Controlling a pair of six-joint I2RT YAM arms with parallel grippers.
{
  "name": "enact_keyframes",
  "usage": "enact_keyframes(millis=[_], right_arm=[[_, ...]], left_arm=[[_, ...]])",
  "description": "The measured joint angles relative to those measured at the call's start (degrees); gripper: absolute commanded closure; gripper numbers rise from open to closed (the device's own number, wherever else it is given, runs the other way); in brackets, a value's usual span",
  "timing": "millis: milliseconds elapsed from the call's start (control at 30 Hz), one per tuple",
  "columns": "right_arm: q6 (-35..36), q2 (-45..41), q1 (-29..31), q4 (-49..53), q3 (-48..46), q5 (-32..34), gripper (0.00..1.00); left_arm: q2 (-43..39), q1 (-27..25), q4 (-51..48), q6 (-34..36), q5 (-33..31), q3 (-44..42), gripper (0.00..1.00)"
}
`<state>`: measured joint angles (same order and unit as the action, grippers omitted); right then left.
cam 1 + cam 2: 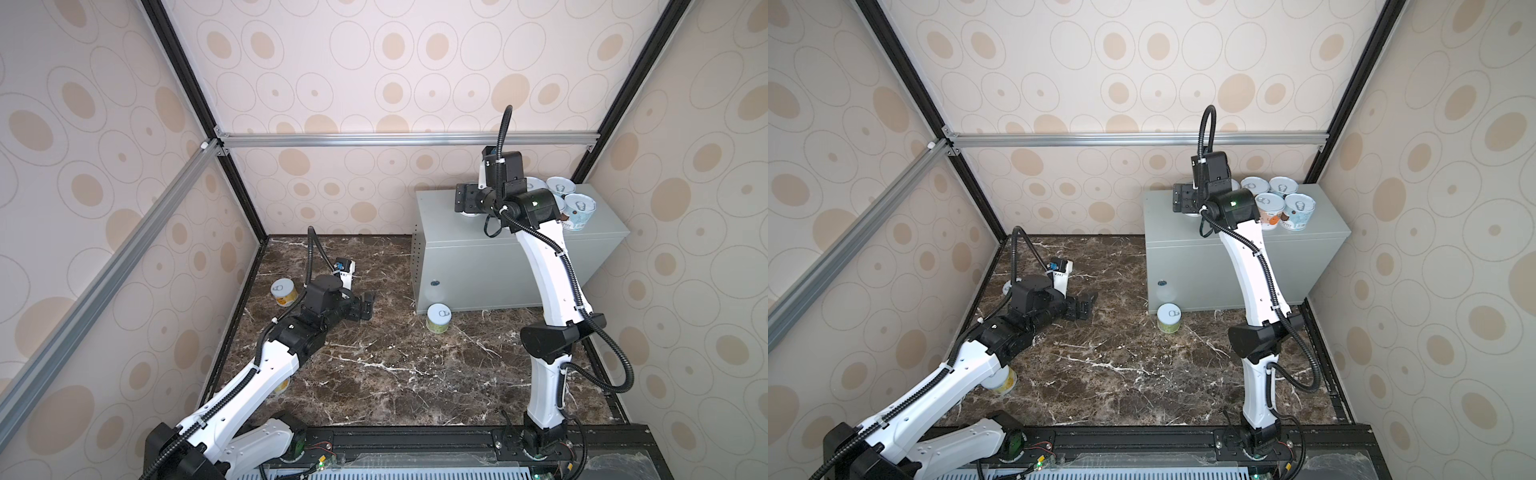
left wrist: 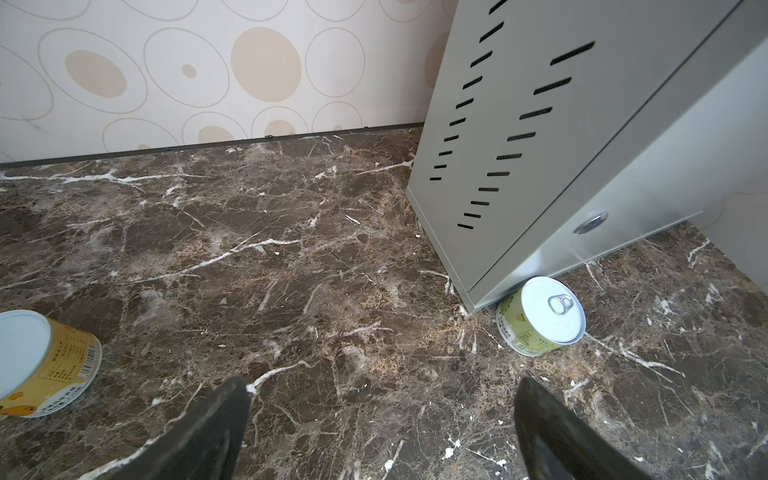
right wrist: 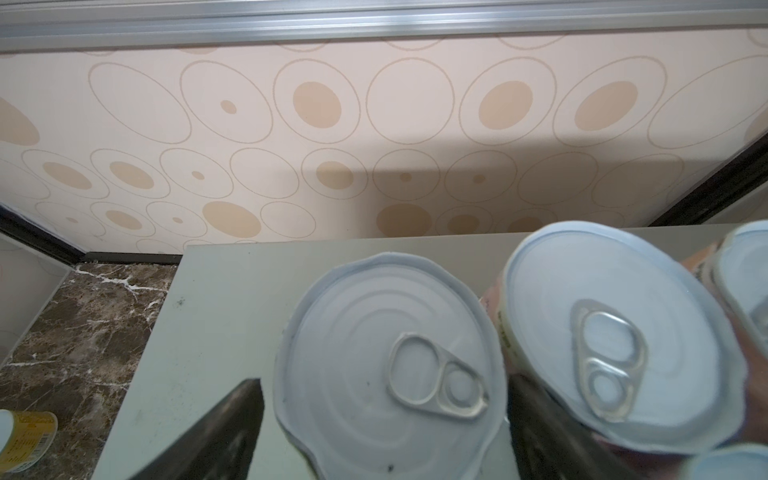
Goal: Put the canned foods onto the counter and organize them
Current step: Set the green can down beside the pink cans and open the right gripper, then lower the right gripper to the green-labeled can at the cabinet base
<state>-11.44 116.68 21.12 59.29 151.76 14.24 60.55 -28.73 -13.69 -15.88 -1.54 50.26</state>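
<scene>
The counter (image 1: 511, 249) (image 1: 1225, 257) stands at the back right. Several canned foods (image 1: 579, 212) (image 1: 1298, 212) cluster on the right of its top. My right gripper (image 1: 469, 199) (image 3: 382, 386) hangs over the top, open. Its fingers (image 3: 237, 415) straddle an upright tin (image 3: 386, 365), with a gap showing beside one finger. A pink tin (image 3: 606, 332) stands next to it. On the marble floor stand a green tin (image 1: 438, 318) (image 2: 540, 316) by the counter's corner and a yellow tin (image 1: 284, 292) (image 2: 45, 361). Another yellow tin (image 1: 1003, 380) sits under my left arm. My left gripper (image 1: 368, 305) (image 2: 383, 382) is open and empty, well above the floor.
The dark marble floor (image 1: 374, 374) is walled in by patterned panels on three sides. An aluminium bar (image 1: 374, 139) crosses the back wall. The counter's slotted side (image 2: 498, 124) faces my left gripper. A black rail (image 1: 415, 440) runs along the front.
</scene>
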Motion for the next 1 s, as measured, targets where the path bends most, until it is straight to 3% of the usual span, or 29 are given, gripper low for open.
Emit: enact_keyframes(millis=[500, 800, 1000], right_arm=[[1.07, -9.42, 0.37, -1.03, -2.12, -5.16, 0.05], [3.96, -21.49, 2.69, -2.75, -12.7, -7.89, 0.03], [4.66, -32.7, 4.79, -6.93, -29.24, -9.73, 0.0]], left_arm=[[-0.02, 0.26, 0.79, 0.0, 0.07, -0.39, 0.01], [-0.98, 0.35, 2.45, 0.04, 1.2, -2.1, 0.01], [-0.98, 0.35, 2.64, 0.11, 1.22, -2.25, 0.01]])
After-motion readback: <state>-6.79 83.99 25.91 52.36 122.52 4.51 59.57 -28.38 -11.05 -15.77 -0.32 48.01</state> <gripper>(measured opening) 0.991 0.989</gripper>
